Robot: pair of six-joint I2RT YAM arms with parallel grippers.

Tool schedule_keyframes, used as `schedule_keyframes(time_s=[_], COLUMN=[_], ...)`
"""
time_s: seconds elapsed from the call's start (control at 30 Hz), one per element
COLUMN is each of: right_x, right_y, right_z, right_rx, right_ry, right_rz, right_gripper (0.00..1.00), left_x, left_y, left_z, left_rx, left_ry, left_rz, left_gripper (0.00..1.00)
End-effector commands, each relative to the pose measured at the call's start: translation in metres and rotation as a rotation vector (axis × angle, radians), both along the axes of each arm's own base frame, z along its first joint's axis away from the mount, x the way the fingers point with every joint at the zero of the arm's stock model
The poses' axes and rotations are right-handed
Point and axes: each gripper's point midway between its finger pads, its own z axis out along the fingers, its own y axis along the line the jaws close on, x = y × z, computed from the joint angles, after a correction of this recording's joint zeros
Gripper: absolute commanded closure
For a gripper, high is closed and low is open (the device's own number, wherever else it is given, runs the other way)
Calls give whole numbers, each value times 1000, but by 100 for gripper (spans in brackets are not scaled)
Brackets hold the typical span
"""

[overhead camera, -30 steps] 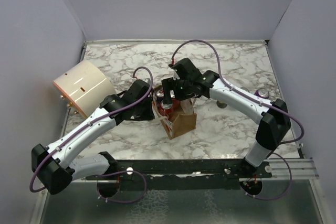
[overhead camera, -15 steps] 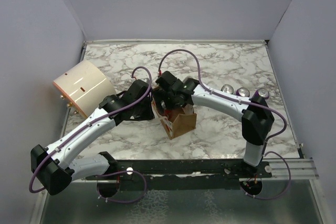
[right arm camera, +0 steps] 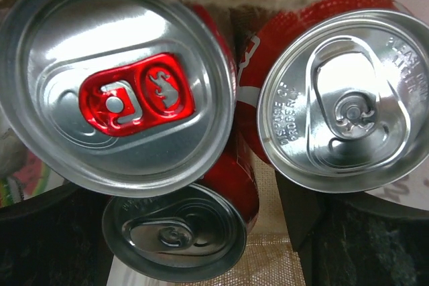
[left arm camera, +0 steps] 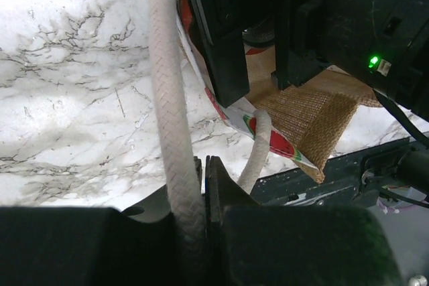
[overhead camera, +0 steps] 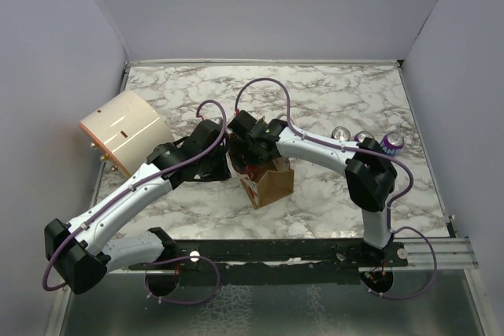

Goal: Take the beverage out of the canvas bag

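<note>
The small brown canvas bag (overhead camera: 272, 184) stands mid-table, its print low on one side (left arm camera: 281, 142). My left gripper (overhead camera: 224, 164) is at the bag's left edge, shut on a white rope handle (left arm camera: 171, 98) that runs up between its fingers (left arm camera: 203, 173). My right gripper (overhead camera: 250, 155) reaches down into the bag's mouth, open. In the right wrist view three red beverage cans fill the bag: one with a red tab (right arm camera: 124, 92), one with a silver tab (right arm camera: 342, 105), and a lower one (right arm camera: 174, 232) lying between my spread fingers (right arm camera: 305, 222), apart from them.
A large cream cylinder (overhead camera: 126, 131) lies at the left by the wall. Three more cans stand on the marble at the right, two silver-topped (overhead camera: 340, 133) (overhead camera: 364, 138) and one purple (overhead camera: 391, 144). Grey walls close three sides.
The right arm has swung left and lowered its gripper from above the bag down into its mouth. The left gripper has kept its hold on the handle.
</note>
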Motion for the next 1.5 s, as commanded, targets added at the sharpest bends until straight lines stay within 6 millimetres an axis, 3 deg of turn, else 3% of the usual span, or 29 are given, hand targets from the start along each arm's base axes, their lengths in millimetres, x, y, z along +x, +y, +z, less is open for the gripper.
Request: schedule_keyframes(time_s=[0.0,0.13,0.17,0.23,0.27,0.3,0.57,0.7,1.0,1.2,1.47], right_x=[7,5,5,5,4,5,0,-6,-10,-14,-27], right_y=[9,11,11,13,13,13,8,10,10,5,-24], right_z=[4,13,17,24,26,31,60,77,128,178,278], right_rx=[6,35,43,56,57,58,75,127,261,390,607], right_ry=[-35,-49,-52,-58,-55,-54,-64,-78,-176,-300,-620], right_rz=[-24,-23,-19,2,-1,-10,2,40,95,136,210], right_gripper=[16,22,30,62,73,77,79,95,98,98,98], left_x=[-7,-10,-10,-11,-12,-12,-11,-9,-6,-2,-2], left_y=[8,10,10,10,10,10,7,4,0,-2,-3], left_z=[1,-1,-1,-1,-1,-1,-2,-3,-5,-4,-4], left_rx=[5,5,4,2,1,2,-2,-2,-11,-7,-4], left_ry=[2,8,9,11,12,12,14,13,14,11,13], left_rz=[2,2,3,0,-1,-1,-18,-21,-22,-25,-35], left_gripper=[90,90,90,90,90,90,90,90,90,90,90])
